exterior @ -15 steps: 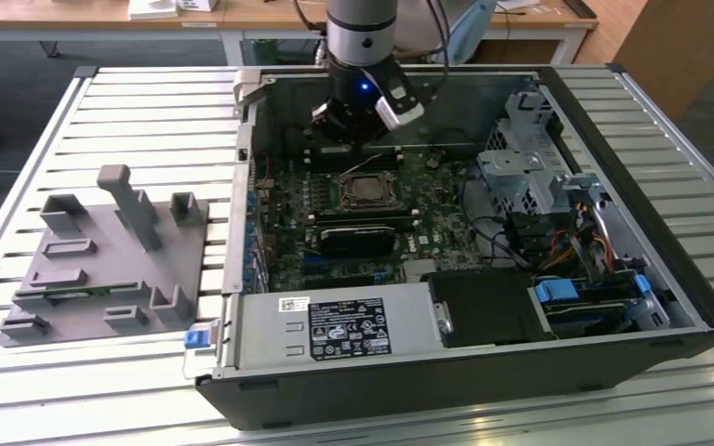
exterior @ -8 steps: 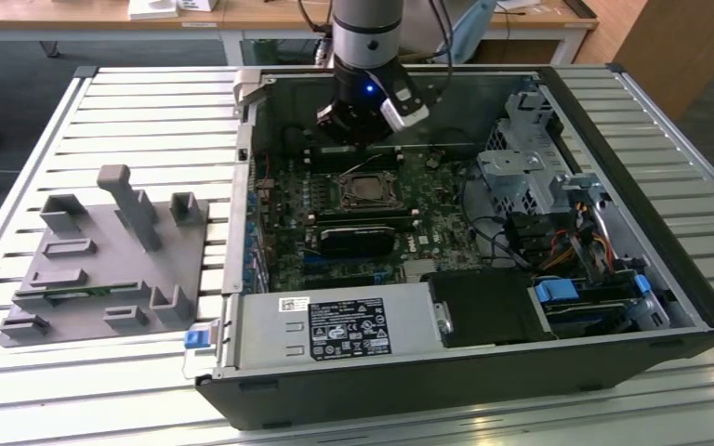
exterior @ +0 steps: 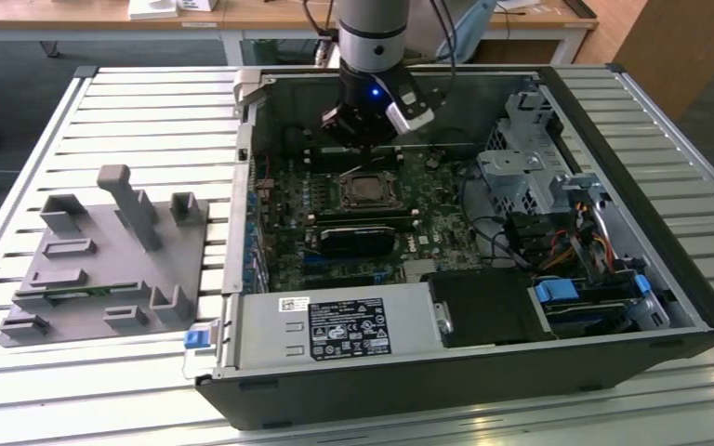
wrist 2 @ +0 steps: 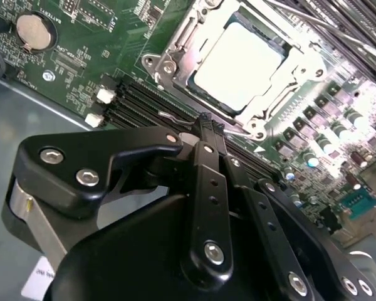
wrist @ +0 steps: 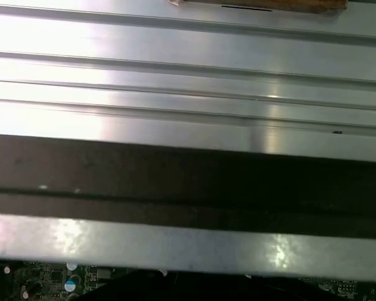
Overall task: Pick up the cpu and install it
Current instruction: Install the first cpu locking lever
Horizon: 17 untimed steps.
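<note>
Jaws look drawn together at the tips with nothing between them, as far as I read the second wrist view; the gripper point(wrist 2: 203, 125) carries no part. From the exterior view I see the gripper point(exterior: 363, 130) inside the open computer case point(exterior: 654, 307), hanging over the motherboard point(exterior: 332, 200) just behind the socket.

The cpu point(wrist 2: 238, 66) lies in the socket frame point(wrist 2: 175, 59), its bright metal top facing up, flat and square to the frame on all sides I can see. In the exterior view the cpu point(exterior: 364, 191) shows as a small pale square mid-board.

My judgement: pick and placement are done. Whether the retention frame and its lever are closed down I cannot tell. The grey parts fixture point(exterior: 103, 265) sits on the slatted table point(exterior: 34, 130), close beside the case.
</note>
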Tool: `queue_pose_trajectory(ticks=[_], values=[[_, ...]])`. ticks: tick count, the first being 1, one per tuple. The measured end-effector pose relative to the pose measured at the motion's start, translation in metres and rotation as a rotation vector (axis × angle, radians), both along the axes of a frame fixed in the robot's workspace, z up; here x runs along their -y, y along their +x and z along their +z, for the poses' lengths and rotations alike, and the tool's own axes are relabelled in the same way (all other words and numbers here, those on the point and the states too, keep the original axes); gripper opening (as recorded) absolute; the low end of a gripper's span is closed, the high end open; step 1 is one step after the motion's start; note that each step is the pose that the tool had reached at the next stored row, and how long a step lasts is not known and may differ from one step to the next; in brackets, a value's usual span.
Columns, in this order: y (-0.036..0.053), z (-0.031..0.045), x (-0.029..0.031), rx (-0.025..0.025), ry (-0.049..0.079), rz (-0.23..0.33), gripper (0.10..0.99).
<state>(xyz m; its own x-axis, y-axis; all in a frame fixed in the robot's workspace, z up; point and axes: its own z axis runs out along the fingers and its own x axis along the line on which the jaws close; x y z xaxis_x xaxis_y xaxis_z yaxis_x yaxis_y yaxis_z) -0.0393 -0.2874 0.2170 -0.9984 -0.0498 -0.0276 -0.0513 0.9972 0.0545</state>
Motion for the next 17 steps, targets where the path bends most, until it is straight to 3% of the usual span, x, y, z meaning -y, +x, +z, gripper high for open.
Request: queue_pose_trajectory(ticks=[6,17], values=[[0.0066,-0.0051,-0.0001,-0.0046,0.0,0.0,0.106],[0.0169,-0.0121,-0.0004,-0.0195,0.0,0.0,0.106]])
